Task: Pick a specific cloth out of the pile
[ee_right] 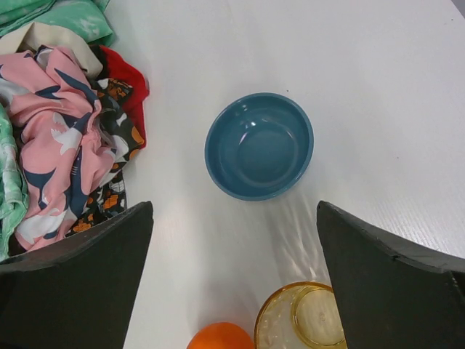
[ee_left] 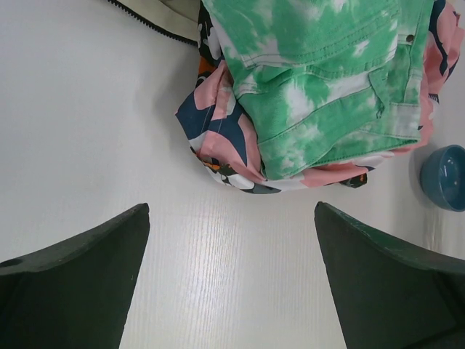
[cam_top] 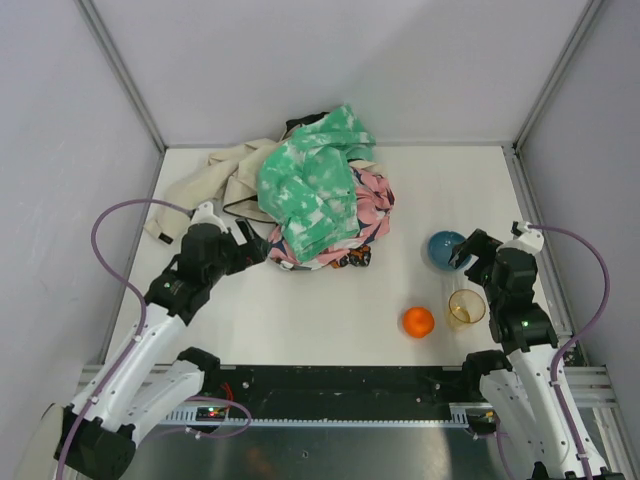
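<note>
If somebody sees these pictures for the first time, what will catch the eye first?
The green-and-white mottled cloth crowning the pile at the back centre stands out first. Next comes the orange ball at the front right, near a yellow cup and a blue bowl. A sliver of the red cloth peeks from the pile's bowl-side edge.

1. No writing, label, brand, number or sign can be read in any of the three views.
2. The marks on the pile (cam_top: 320, 200) are only fabric patterns: green-and-white mottling, pink with dark blue shapes, and black with small orange figures. None of them forms letters or digits.
</note>
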{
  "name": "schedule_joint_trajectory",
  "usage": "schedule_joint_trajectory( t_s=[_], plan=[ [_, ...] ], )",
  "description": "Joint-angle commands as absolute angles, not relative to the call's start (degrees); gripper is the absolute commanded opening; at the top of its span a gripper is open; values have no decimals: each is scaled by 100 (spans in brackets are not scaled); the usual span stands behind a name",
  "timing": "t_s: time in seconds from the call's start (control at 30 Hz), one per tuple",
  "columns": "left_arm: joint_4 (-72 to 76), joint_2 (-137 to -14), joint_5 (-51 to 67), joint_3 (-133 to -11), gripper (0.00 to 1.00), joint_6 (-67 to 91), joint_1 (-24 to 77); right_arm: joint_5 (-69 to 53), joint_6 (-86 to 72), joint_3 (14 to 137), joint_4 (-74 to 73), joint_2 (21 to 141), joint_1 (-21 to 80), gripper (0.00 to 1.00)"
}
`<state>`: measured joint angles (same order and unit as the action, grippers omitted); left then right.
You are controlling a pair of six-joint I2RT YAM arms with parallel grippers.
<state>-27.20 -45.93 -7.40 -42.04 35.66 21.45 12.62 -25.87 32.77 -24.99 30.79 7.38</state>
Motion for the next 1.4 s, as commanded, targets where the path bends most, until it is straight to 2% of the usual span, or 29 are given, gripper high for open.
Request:
schedule_joint_trajectory(
  t_s=[0.0,0.2,0.33,0.6,0.7,1.03,1.17,1.37],
  plan=[
    [-2609,-4689,-849,-4492,100,3443,2118,1280,-2534,3330,-2287,3060,720,99],
    [-2411,-5160,-782,-4910,100,3348,2138,1200,-2432,3322,-2136,3086,715,99],
    [-2217,-6145,-894,-5740,100,3064,2623,1110,-2413,3329,-2055,3123,719,99],
    [-2193,-9295,-1215,-8361,100,2399,3879,991,-2521,3326,-2061,3297,719,99],
    [-2340,-10419,-1892,-9432,100,2142,4240,986,-2504,3327,-2065,3344,725,99],
    [-3342,-14089,-2753,-13271,100,1862,4750,1018,-2410,3295,-2050,3318,714,99],
    [-3734,-14691,-3106,-13549,100,1982,4775,1035,-2384,3234,-2028,3251,718,99],
    [-4364,-14733,-3507,-13157,100,2403,4631,872,-2405,3096,-1847,3248,715,99]
  ],
)
